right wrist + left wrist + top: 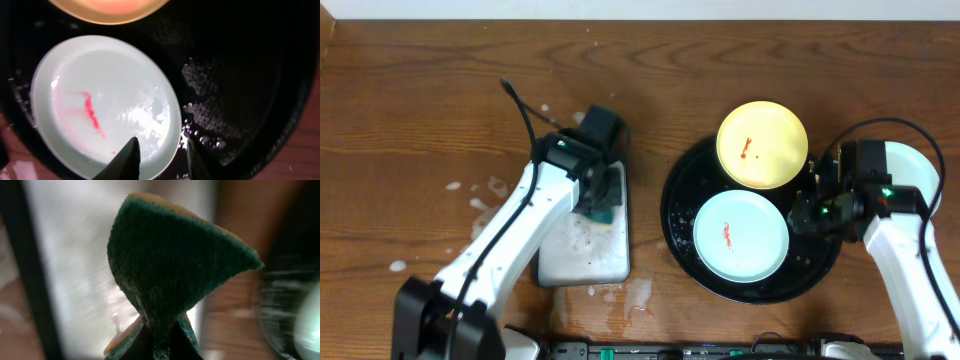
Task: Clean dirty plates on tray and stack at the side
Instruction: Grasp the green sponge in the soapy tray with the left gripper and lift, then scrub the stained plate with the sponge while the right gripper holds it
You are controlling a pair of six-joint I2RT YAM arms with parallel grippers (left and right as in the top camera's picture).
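We see the left gripper (603, 195) pinching a rough green sponge (170, 265), folded to a wedge, above the wet white sponge tray (605, 255). On the glossy black tray (685, 200), the smeared yellow plate (762, 145) sits at twelve and the mint plate (740, 235) at six. Our right gripper (161, 150) is parted astride its three-o'clock rim, gripping nothing, and another pale plate (918, 172) lies off-tray at three

The overhead view is bright and evenly lit, sharp from edge to edge; on the brown wooden table (420, 90) the shadows are soft and short, and small wet patches shine pale. In the left wrist view the dark green scouring sponge (170, 260) is fairly sharp, but all behind it is strongly blurred and streaked. The right wrist view is dim over the large round black tray (260, 75), where water drops glint, and the pale mint-green round plate (105, 100) carries white glare
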